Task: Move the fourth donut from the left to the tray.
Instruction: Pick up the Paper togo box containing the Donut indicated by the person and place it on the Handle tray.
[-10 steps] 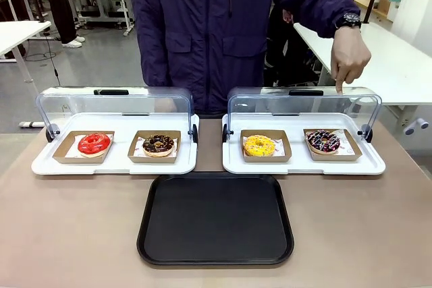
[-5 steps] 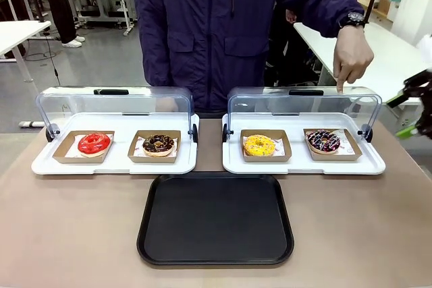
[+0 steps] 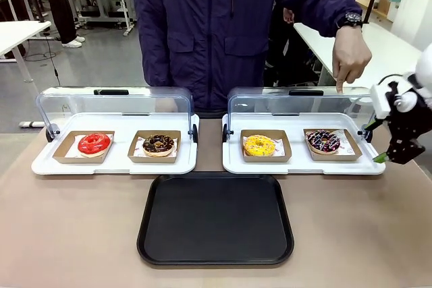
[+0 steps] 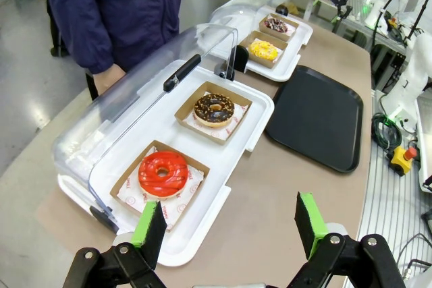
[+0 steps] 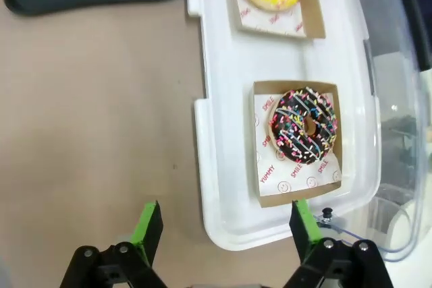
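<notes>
The fourth donut [image 3: 324, 141], chocolate-glazed with pink and white sprinkles, sat in its brown cardboard holder [image 3: 332, 157] at the right end of the right-hand white tray [image 3: 304, 167], under a raised clear domed lid [image 3: 300, 102]. In the right wrist view the paper liner [image 5: 264, 166] beneath it carried red print reading "SMILE" and "YUMMY" beside small smiley faces. The yellow donut [image 3: 259, 145] lay in its own holder just to the left of it in the front view, on a liner with similar red print.

The person's hand [image 3: 351, 55] hung at the top of that lid, index finger pointing down above the fourth donut, with a dark wristwatch [image 3: 349, 19] on the wrist.

The right gripper [image 3: 374, 141] hovered at the right edge of the front view, just beside the white tray's right end, its fingers spread apart and holding nothing. In its wrist view the green pads [image 5: 150, 224] flanked the tray's corner, with the fourth donut higher in the frame.

The black tray [image 3: 216, 219] lay on the brown surface [image 3: 67, 234] in the lower middle of the front view, just in front of both white trays.

The left-hand white tray [image 3: 115, 165] held a red-glazed donut [image 3: 94, 143] and a chocolate donut with tan crumbs [image 3: 158, 144]. The left gripper [image 4: 229, 219] rose from the bottom of its wrist view, fingers wide apart with nothing between them, near that tray's corner.
</notes>
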